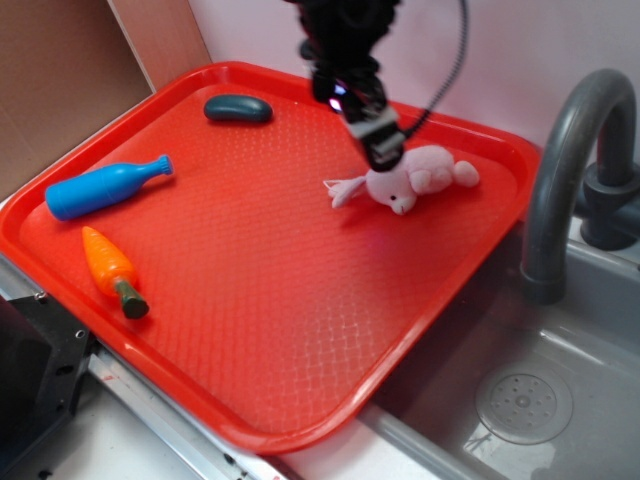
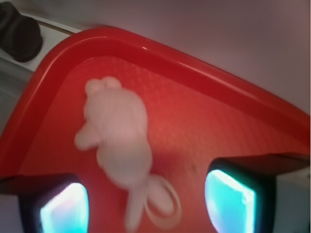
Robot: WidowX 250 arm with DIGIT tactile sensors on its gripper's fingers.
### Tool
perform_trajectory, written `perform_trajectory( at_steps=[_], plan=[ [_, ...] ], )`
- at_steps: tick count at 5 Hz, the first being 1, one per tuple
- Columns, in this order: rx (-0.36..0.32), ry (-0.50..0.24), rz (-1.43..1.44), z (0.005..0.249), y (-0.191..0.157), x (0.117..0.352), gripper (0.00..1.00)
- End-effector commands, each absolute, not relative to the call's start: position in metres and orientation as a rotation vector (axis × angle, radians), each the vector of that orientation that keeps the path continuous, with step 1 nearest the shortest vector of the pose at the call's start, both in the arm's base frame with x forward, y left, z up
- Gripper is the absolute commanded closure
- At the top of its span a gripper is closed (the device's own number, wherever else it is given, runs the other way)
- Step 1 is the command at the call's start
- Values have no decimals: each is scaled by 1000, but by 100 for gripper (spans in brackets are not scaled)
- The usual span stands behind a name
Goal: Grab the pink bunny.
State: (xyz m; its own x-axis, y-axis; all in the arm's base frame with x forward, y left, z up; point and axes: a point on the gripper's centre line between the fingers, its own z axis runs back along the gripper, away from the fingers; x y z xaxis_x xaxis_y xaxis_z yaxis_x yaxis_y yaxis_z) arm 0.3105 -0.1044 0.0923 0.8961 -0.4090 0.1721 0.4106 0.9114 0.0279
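A WidowX 250 arm hangs over a red tray (image 1: pixel 260 330) with its jaws spread and empty, poised just above the pink bunny (image 1: pixel 415 178), which lies on its side near the tray's far corner. In the wrist view the plush rabbit (image 2: pixel 119 136) sits between the two glowing fingertips (image 2: pixel 63 208) but off-centre: its body lies nearer the left-hand pad, its thin ears trail down toward the gap, and open tray floor shows between it and the right-hand pad. Nothing touches the toy; the pads appear to be above it, though the blur makes the exact clearance hard to judge.

The step in hand looks like the final approach, with alignment nearly done and the grasp itself not yet made. The next move would seem to call for a small shift to centre the rounded body between the jaws, a short descent until the pads bracket its middle rather than its floppy ears, and then a close. The soft fuzz should compress and hold well, but a pinch on the ears alone could slip.

Well away from the jaws, on the tray's other side, lie a blue toy bottle (image 1: pixel 105 187), a toy carrot (image 1: pixel 113 270) and a dark oval piece (image 1: pixel 238 108). A grey faucet (image 1: pixel 570 160) and sink (image 1: pixel 540 390) stand beside the tray.
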Motion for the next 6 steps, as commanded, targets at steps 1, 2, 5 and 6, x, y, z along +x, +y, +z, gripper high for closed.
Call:
perform_trajectory(
  at_steps=[1,2,5,6],
  plan=[
    [-42,-124,-518,66,-134,321,0],
    [13,-88,-490,51,-126,324,0],
    [52,-161,-271,103,-105,304,100],
    [-55,-151,-102,151,-71,280,100]
  ],
)
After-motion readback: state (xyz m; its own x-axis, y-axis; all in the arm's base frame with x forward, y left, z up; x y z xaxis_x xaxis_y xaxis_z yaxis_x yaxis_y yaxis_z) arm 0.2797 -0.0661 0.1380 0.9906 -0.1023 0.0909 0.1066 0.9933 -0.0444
